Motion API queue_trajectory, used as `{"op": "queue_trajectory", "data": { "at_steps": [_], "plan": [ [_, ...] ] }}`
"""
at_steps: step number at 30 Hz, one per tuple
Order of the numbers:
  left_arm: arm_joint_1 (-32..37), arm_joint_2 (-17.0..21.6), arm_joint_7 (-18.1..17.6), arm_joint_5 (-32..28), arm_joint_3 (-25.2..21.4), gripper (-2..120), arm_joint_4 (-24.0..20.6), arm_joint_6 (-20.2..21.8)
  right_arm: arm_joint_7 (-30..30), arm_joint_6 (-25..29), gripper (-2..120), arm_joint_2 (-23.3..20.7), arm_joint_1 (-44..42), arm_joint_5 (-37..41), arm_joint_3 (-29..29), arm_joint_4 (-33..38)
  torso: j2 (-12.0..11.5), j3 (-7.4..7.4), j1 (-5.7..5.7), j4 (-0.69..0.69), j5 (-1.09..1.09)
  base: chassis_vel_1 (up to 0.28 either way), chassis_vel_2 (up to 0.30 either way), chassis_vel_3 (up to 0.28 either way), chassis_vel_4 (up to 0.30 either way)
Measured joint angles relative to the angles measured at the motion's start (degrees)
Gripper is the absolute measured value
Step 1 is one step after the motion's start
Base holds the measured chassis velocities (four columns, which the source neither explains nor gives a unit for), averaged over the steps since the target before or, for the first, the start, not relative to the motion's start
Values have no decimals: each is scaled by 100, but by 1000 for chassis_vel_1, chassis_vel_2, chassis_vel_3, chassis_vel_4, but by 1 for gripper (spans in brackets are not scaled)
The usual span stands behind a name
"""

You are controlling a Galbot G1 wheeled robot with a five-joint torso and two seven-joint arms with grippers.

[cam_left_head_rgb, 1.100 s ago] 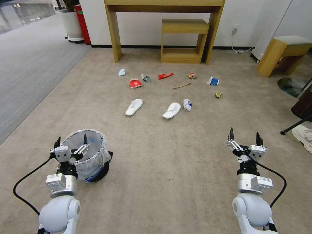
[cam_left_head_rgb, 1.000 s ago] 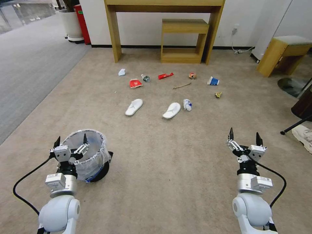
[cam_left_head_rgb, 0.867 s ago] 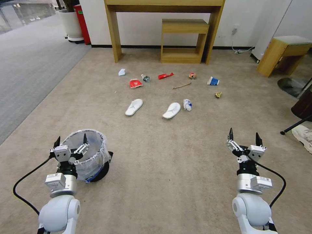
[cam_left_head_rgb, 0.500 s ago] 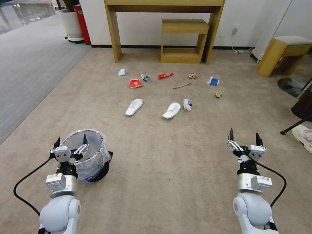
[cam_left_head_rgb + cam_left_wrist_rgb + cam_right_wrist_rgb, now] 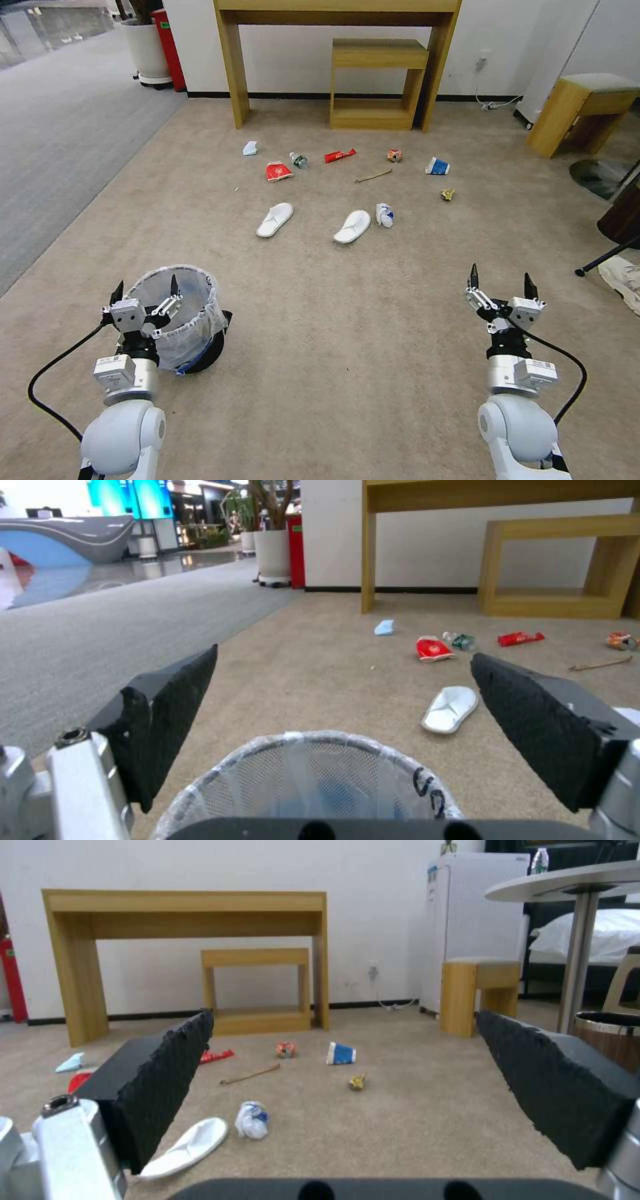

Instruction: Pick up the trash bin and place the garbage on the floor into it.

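the left gripper (image 5: 147, 289) has its fingers (image 5: 175, 715) spread wide and empty, and the trash bin (image 5: 190, 320) stands on the floor (image 5: 347, 373) just below and ahead of them, its bagged rim between the two tips. the right gripper (image 5: 501, 280) hovers well apart, fingers (image 5: 170, 1075) also spread and empty. the garbage (image 5: 351, 226) lies scattered well beyond both sets of fingers.

Both white-jointed arms reach forward and low, wrists level, the left claw (image 5: 147, 288) and the right claw (image 5: 502, 280) each holding black ribbed fingers (image 5: 167, 715) spread wide apart.
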Motion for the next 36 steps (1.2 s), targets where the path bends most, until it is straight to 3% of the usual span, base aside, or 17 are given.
{"op": "queue_trajectory", "data": {
  "at_steps": [19,36],
  "plan": [
    [17,-10,3,17,10,100,-23,-30,5,-117,100,14,13,8,-1,67,0,0,0,0,0,-5,8,5,-8],
    [14,-26,19,43,21,100,-3,-68,17,-167,96,3,29,55,-7,60,0,0,0,-1,0,-110,115,115,-109]
  ]
}}
